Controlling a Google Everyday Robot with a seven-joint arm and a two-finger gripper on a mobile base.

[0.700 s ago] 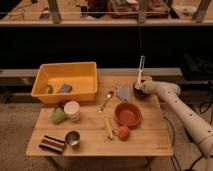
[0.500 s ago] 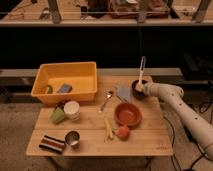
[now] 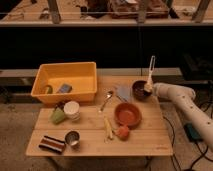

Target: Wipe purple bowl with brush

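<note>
I see my gripper [image 3: 149, 90] at the right rim of the purple bowl [image 3: 139, 90], jaws closed on the brush [image 3: 151, 70], whose handle stands upright above them. Just left of the jaws, past the bowl, lie a grey cloth [image 3: 123, 92] and a spoon [image 3: 106, 100]. The orange bowl [image 3: 128, 114] sits below-left, nearer me. Far left is the yellow tub [image 3: 65, 80]. All rest on a wooden table [image 3: 150, 142], with dark shelving behind.

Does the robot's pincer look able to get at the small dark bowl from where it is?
Likely yes: the pincer, gripping the brush upright, sits at the purple bowl, by its right rim, with nothing between them.
</note>
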